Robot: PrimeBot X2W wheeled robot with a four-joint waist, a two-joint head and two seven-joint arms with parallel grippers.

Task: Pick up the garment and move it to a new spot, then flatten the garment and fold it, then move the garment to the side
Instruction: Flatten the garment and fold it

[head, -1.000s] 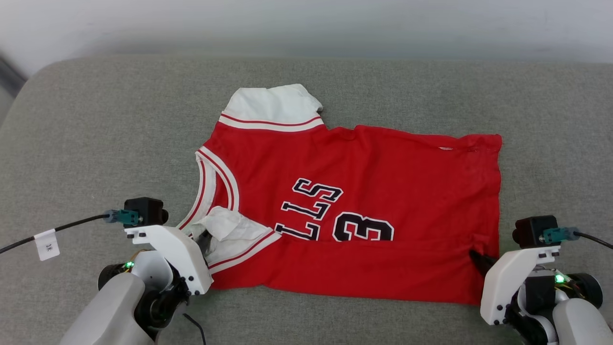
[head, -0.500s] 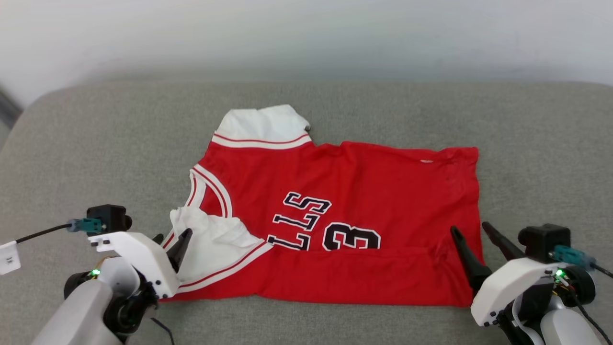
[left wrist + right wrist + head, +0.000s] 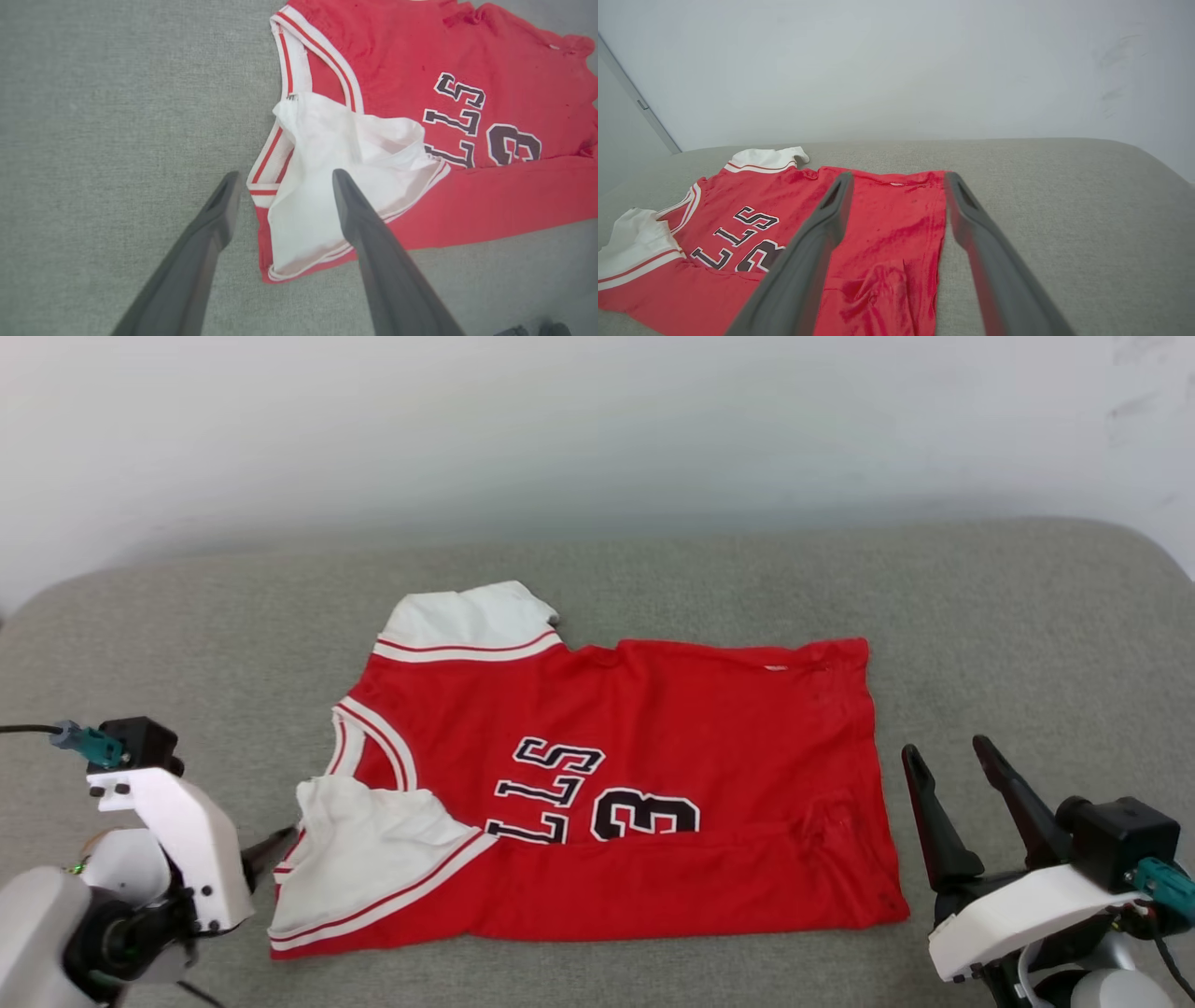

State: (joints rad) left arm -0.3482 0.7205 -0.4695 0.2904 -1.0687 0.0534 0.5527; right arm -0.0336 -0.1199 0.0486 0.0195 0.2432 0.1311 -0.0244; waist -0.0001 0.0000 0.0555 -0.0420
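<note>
Subject: the garment [image 3: 653,728], a red jersey-style top, lies spread on the grey fabric surface [image 3: 187,635], between the two hands. Its neck opening faces the left hand and its hem faces the right hand.

Left hand [image 3: 285,173]: fingers spread apart, nothing gripped. In the head view one dark fingertip [image 3: 278,841] shows just beside the edge of the near white sleeve [image 3: 364,859]; contact cannot be confirmed. In the left wrist view this sleeve lies directly ahead of the fingers, rumpled, with red-and-white striped trim along its border. The collar trim runs ahead of it.

Right hand [image 3: 946,747]: fingers spread apart, empty, pointing forward. The hem edge lies near, to this hand's left, and apart from the fingers. In the right wrist view the red cloth ahead of the fingers shows a small raised wrinkle.

Condition of garment: mostly flat. The edge nearest both hands is folded over the body, and the fold line cuts across the black-white lettering [image 3: 597,793], hiding its lower part. The far white sleeve [image 3: 467,616] lies flat beyond the left hand, toward the pale wall [image 3: 597,429].
</note>
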